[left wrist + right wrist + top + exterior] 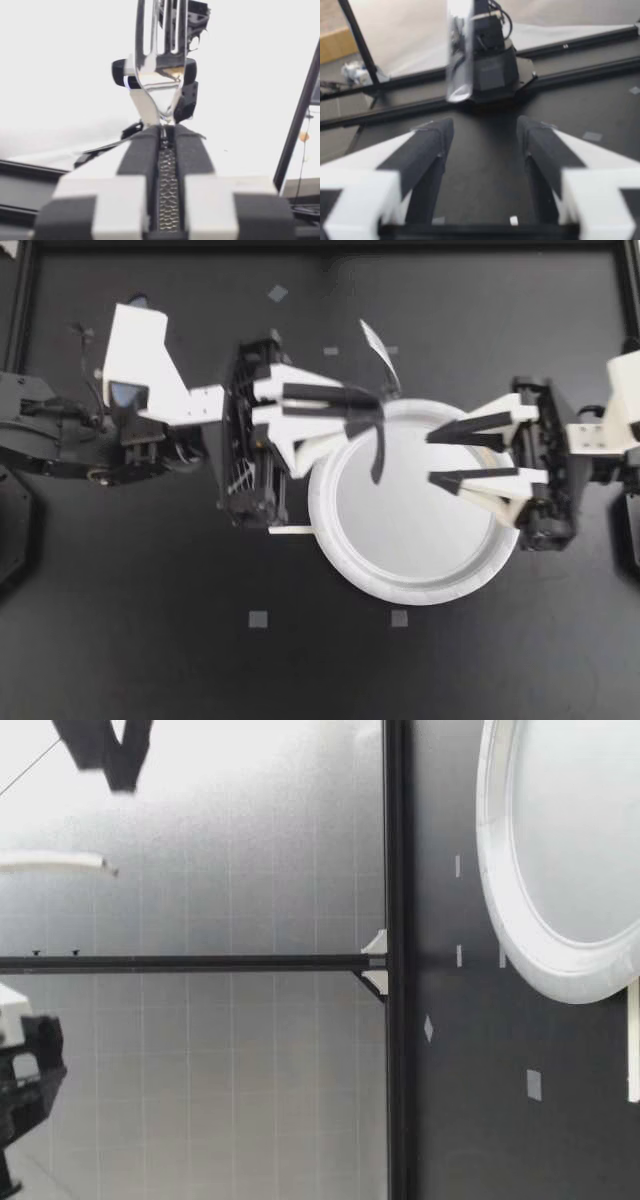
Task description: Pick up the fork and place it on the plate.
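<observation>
- My left gripper (372, 410) is clamped tight on the fork (382, 358). In the left wrist view both fingers (140, 155) press the narrow neck just under the tines.
- The fork is in the air, not on the table (150, 620). From above it hangs over the side of the plate (400, 592) nearest my left arm.
- Its long axis runs steeply, crosswise to my left fingers. The tines are up past the fingertips, and the dark handle drops toward the inside of the plate.
- The right wrist view agrees: the fork (459, 55) shows as a shiny strip with its rounded end downward. It sits ahead of that gripper, beyond one fingertip and not between the two.
- My right gripper (432, 458) is spread wide and holds nothing. It hovers over the far side of the plate, pointing at the fork, near it but apart.
- In the low view the plate (495, 840) lies flat with nothing on it and no fingers near its rim, so I judge the fork to be well above it.
- Judgement: the pick is done and a handover to my right gripper comes before the placing. My left arm alone carries the fork, and the next move is my right gripper closing in to take it.
- Risk: if let go this steep, the fork may topple toward the near rim, so laying it flatter before opening seems safer.
</observation>
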### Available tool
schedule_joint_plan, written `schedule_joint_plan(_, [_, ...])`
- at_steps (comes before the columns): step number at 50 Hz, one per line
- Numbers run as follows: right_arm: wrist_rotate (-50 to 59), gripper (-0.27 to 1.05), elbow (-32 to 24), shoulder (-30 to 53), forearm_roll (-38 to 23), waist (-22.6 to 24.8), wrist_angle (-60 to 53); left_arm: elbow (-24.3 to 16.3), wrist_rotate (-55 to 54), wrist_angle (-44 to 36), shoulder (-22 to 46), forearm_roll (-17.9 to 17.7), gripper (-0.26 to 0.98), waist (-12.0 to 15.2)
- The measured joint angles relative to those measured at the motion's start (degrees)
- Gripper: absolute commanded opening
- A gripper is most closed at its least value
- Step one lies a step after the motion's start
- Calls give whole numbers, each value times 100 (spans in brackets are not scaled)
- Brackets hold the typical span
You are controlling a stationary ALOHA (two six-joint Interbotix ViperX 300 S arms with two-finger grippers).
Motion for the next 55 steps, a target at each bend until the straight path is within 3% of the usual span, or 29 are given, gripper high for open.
schedule_joint_plan(15, [413,59,-369,765,-53,79,-237,-35,18,-9,220,26,-6,9])
schedule_joint_plan(45, [510,58,-492,932,-62,193,-299,-35,141,0,246,35,-6,9])
schedule_joint_plan(50, [510,51,-501,958,-62,193,-299,-26,141,0,272,35,-6,9])
schedule_joint_plan(55, [510,30,-501,976,-62,193,-299,-35,141,0,272,26,-6,9])
